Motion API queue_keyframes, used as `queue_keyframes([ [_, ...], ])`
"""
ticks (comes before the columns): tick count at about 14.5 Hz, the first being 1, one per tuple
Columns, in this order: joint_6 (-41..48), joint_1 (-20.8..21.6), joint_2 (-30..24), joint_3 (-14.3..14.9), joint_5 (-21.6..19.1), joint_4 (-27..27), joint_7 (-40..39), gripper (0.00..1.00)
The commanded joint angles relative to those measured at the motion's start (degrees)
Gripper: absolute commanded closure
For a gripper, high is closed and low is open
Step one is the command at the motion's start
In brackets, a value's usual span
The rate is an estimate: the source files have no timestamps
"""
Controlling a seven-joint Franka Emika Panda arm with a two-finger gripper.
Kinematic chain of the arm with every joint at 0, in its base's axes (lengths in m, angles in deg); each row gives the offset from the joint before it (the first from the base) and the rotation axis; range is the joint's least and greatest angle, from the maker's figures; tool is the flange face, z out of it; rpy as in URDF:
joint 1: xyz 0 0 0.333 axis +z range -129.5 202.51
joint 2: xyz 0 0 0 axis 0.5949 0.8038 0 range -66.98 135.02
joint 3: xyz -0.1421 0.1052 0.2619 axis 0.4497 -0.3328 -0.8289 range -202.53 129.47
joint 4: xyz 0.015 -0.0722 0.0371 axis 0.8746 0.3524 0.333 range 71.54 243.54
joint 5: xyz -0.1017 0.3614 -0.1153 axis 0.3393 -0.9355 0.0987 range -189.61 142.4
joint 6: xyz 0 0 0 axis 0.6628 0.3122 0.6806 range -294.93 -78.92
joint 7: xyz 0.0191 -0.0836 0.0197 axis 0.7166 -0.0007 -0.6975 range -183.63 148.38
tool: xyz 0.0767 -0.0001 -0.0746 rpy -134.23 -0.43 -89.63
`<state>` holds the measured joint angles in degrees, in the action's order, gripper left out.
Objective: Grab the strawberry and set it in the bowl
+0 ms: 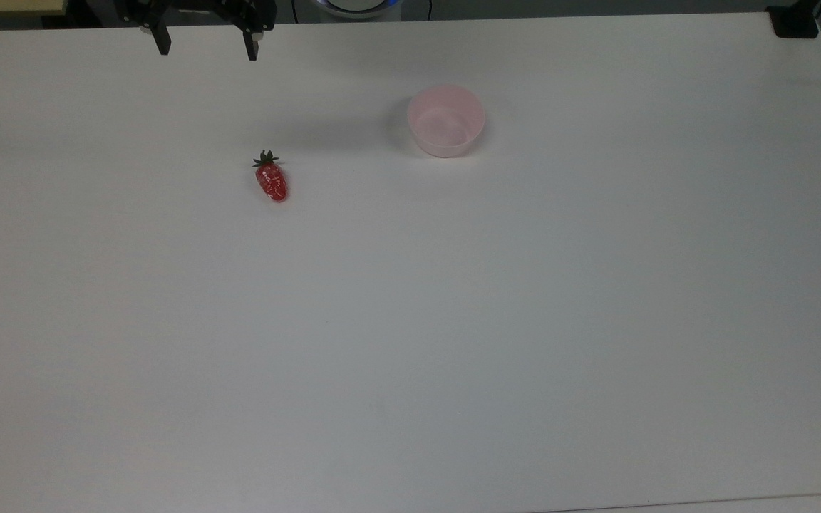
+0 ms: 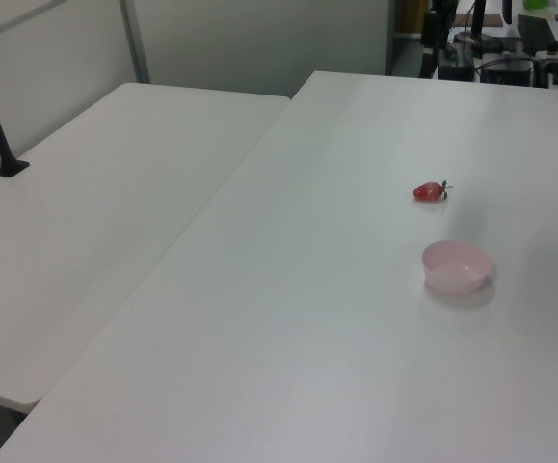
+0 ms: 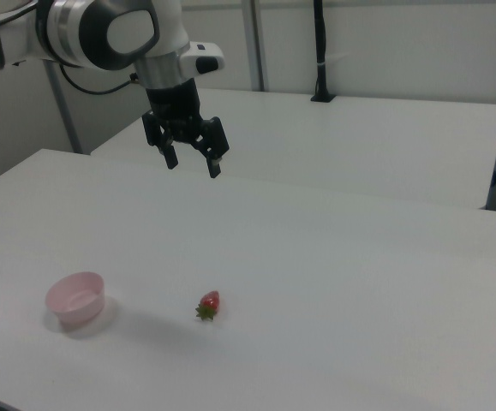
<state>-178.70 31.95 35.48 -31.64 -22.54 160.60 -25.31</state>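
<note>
- While the near half of the broad white table (image 1: 410, 370) lies bare along its front edge in the top view, we find the task's things in the far half.
- We see the small glossy red strawberry with pale speckles and a dark green leafy cap (image 1: 270, 177) lying on its side on the surface, left of centre in the top view, cap toward the far edge.
- We see the small round pale pink translucent plastic bowl (image 1: 445, 120) standing upright, nearer the far edge and to the top view's right of the strawberry, well apart from it, with nothing in it.
- In the right view the strawberry (image 3: 209, 304) lies to the right of the bowl (image 3: 75, 299); in the left view the strawberry (image 2: 431, 191) lies beyond the bowl (image 2: 457, 266).
- We see the black two-finger gripper (image 1: 207, 48) at the far edge, toward the top view's left corner, its fingers spread wide and holding nothing.
- In the right view the gripper (image 3: 192, 163) hangs high above the surface, fingers pointing down, on the white and grey robot arm (image 3: 102, 34).
</note>
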Motion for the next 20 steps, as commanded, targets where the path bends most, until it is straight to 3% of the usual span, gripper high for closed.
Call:
queue_keyframes([
  [1, 6.53, -0.18, -0.32, 0.12, -6.2, -4.78, -1.19, 0.0],
  [20, 6.31, 0.43, 2.48, -0.75, -3.61, -3.5, -6.64, 0.0],
])
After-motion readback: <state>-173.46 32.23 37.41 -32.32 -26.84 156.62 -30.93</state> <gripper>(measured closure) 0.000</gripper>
